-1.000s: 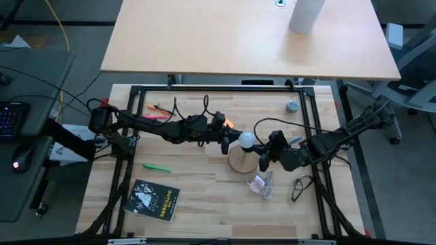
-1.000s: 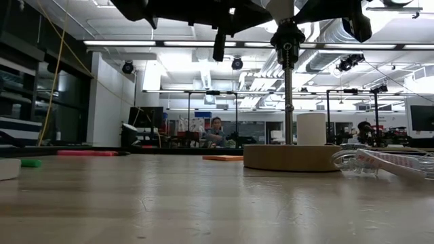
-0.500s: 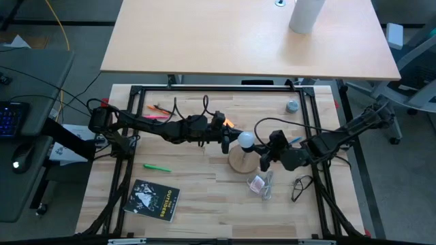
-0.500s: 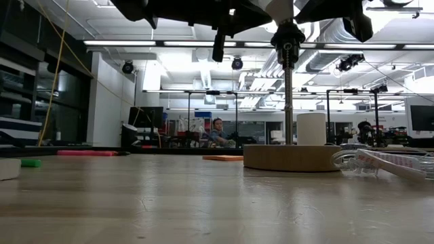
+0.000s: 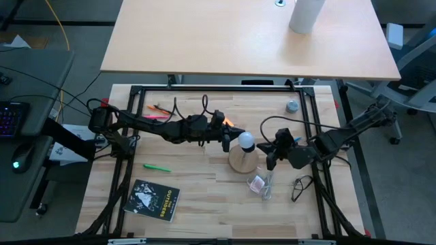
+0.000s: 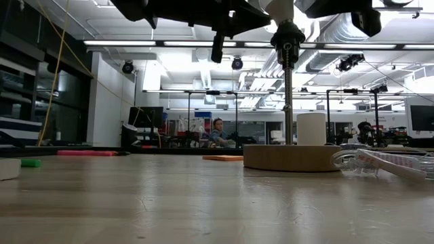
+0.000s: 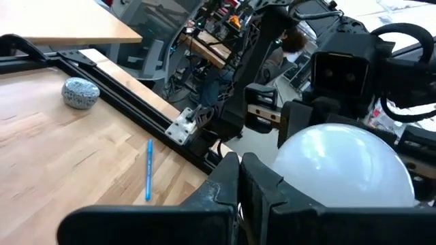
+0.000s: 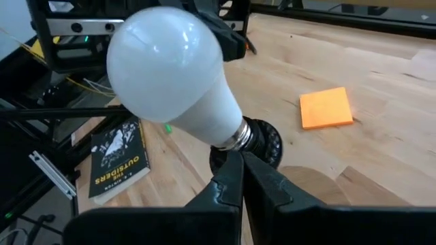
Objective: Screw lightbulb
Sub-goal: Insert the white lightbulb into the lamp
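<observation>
While one lightbulb (image 5: 246, 141) sits with its threaded base in the black socket (image 8: 262, 144) atop a single round wooden disc (image 5: 242, 160) near the middle of the table (image 5: 204, 190), two dark arms reach toward it from opposite sides. The left gripper (image 5: 225, 141) is just beside the bulb's globe, its fingers pressed together on nothing. The right gripper (image 5: 270, 161) hangs near the disc on the other side, apart from the bulb, jaws likewise clenched and empty. Around them lie one book (image 5: 154, 199), one green marker (image 5: 157, 167), one blue pen (image 7: 148, 169), one orange note (image 8: 327, 108), one grey pebble (image 5: 292, 106), one clear plastic packet (image 5: 261, 184) and one pair of glasses (image 5: 300, 186).
</observation>
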Tool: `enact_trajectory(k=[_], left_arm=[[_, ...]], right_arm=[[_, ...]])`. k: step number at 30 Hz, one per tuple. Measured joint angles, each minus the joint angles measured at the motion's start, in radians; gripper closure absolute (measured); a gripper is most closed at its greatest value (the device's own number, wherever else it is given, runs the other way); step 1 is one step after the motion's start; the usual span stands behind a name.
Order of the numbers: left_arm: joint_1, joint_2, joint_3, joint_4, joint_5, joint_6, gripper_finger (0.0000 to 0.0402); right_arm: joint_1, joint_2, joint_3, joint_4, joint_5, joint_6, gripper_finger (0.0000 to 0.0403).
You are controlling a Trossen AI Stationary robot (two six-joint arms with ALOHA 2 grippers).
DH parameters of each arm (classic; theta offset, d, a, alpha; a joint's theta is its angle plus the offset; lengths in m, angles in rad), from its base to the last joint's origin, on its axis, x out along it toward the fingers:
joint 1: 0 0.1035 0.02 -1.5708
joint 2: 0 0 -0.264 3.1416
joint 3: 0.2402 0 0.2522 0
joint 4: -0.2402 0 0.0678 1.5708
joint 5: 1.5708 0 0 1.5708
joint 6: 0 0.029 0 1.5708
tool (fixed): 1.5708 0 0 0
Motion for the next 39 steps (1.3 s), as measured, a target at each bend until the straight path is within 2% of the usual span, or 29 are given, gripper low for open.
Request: enact_trajectory(k=[10,20,27,39], left_arm=[[0.006,-0.002,0.0,-0.024,-0.017,0.019,0.0401],[0.025,-0.12,-0.001,-0.355,0.004,0.158,0.0401],[0.001,-0.135,0.0,-0.312,0.175,0.248,0.0401],[-0.01,-0.135,-0.001,-0.281,0.175,0.262,0.0401]], right_arm=[[0.0,-0.046,0.0,-0.055,0.009,0.0,0.0403],[0.0,-0.069,0.0,-0.086,0.013,0.0,0.0403],[0.0,-0.069,0.0,-0.093,0.012,-0.001,0.0403],[0.0,-0.069,0.0,-0.093,-0.007,-0.001,0.0403]])
